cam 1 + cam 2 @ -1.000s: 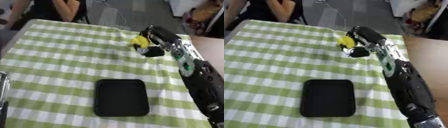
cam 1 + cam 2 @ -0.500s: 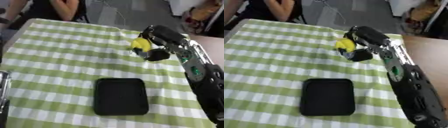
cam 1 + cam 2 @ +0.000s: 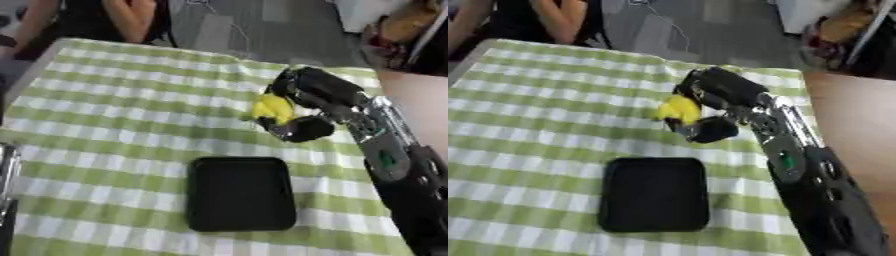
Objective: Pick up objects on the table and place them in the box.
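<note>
- Lifted since a second ago, my right hand (image 3: 306, 107) now carries the yellow object (image 3: 272, 108) nearer the black box (image 3: 241, 194).
- Fingers curl round it above the checked tablecloth (image 3: 105, 115).

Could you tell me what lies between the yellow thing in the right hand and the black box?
Only bare checked cloth; the left eye view shows it between the yellow thing, held by the right hand, and the box.

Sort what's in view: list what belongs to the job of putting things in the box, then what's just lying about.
Job:
- yellow object, held in the right robot hand
- black box, open, nothing visible in it
- table with green checked cloth

Lying about:
- metal thing at the left edge, only partly visible
- cable on the floor beyond the table
</note>
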`<state>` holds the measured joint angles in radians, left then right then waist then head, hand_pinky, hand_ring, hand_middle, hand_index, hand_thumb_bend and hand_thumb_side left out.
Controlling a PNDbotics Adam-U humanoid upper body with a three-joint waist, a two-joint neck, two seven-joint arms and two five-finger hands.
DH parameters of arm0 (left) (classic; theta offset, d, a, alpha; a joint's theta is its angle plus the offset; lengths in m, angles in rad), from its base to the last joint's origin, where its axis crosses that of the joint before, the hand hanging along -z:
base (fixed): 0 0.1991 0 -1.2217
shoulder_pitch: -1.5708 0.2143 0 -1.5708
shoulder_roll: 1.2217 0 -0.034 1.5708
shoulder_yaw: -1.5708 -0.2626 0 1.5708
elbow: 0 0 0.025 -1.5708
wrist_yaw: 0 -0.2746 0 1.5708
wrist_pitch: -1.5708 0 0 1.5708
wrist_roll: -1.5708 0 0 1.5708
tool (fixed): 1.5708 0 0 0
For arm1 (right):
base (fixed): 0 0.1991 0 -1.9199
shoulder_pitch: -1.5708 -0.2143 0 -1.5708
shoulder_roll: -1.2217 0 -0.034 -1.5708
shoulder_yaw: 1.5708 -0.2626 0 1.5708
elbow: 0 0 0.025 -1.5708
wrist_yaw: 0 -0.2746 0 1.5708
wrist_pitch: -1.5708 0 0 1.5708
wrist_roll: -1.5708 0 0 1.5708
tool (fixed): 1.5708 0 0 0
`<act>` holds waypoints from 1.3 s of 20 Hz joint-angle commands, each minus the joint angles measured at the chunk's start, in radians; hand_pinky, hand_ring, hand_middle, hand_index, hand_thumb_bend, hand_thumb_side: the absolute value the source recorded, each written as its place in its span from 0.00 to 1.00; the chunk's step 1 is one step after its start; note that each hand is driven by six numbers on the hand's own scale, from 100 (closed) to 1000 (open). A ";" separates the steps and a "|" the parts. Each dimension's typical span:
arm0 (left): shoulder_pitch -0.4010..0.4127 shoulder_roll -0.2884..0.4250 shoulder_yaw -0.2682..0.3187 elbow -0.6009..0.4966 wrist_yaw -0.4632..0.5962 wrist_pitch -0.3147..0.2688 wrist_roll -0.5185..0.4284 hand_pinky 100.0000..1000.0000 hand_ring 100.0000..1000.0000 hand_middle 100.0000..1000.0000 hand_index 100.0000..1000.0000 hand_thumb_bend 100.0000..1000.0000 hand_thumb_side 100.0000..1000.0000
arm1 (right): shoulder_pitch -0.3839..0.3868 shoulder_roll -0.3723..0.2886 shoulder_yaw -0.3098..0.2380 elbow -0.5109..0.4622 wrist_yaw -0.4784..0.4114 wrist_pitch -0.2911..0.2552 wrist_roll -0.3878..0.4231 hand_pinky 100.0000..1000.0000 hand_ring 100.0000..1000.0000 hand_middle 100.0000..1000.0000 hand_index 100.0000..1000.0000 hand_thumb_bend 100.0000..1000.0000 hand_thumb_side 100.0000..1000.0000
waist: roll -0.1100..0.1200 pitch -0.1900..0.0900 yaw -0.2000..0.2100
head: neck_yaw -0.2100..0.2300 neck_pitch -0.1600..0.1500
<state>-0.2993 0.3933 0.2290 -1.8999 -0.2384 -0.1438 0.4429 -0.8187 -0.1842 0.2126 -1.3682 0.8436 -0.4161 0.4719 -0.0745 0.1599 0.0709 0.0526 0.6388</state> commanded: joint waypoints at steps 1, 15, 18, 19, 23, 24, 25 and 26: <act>-0.005 0.024 0.008 -0.016 -0.004 0.000 0.000 0.46 0.55 0.73 0.86 0.25 0.82 | 0.000 0.003 0.002 -0.019 -0.016 -0.002 0.015 0.00 0.05 0.21 0.34 0.05 0.49 | 0.006 -0.020 -0.002 | 0.006 -0.001; -0.004 0.025 0.009 -0.016 -0.004 0.001 0.002 0.46 0.55 0.73 0.86 0.25 0.82 | 0.062 0.031 0.037 0.001 -0.047 -0.018 0.056 0.00 0.04 0.20 0.34 0.10 0.45 | 0.007 -0.020 -0.005 | 0.006 0.000; -0.005 0.025 0.008 -0.016 -0.004 0.001 0.001 0.46 0.55 0.73 0.86 0.25 0.82 | 0.057 0.040 0.057 0.008 -0.048 -0.030 0.068 0.00 0.04 0.20 0.34 0.09 0.46 | 0.007 -0.020 -0.003 | 0.005 0.000; -0.005 0.024 0.008 -0.016 -0.004 0.001 0.000 0.46 0.55 0.73 0.86 0.25 0.82 | 0.056 0.044 0.064 0.010 -0.050 -0.036 0.073 0.00 0.04 0.20 0.34 0.09 0.46 | 0.007 -0.020 -0.003 | 0.004 0.000; -0.007 0.024 0.007 -0.016 -0.003 0.000 0.000 0.46 0.56 0.73 0.86 0.25 0.82 | 0.048 0.058 0.091 0.016 -0.058 -0.054 0.093 0.00 0.04 0.20 0.34 0.07 0.47 | 0.006 -0.021 0.000 | 0.003 0.000; -0.007 0.024 0.007 -0.016 -0.003 0.000 -0.001 0.46 0.56 0.73 0.86 0.25 0.82 | 0.047 0.062 0.096 0.018 -0.059 -0.058 0.096 0.00 0.04 0.20 0.34 0.07 0.47 | 0.006 -0.021 0.000 | 0.003 0.000; -0.008 0.024 0.007 -0.016 -0.003 0.000 -0.001 0.46 0.56 0.73 0.86 0.25 0.82 | 0.045 0.066 0.103 0.021 -0.061 -0.062 0.101 0.00 0.04 0.20 0.34 0.07 0.47 | 0.006 -0.022 0.001 | 0.003 -0.001; -0.008 0.024 0.007 -0.016 -0.003 0.000 -0.001 0.46 0.56 0.73 0.86 0.25 0.82 | 0.044 0.069 0.107 0.024 -0.062 -0.066 0.104 0.00 0.04 0.20 0.34 0.07 0.48 | 0.006 -0.022 0.001 | 0.002 -0.001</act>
<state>-0.2992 0.3934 0.2288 -1.8999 -0.2385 -0.1437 0.4428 -0.7540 -0.1183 0.3160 -1.3338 0.7882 -0.4789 0.5697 -0.0744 0.1571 0.0708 0.0526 0.6390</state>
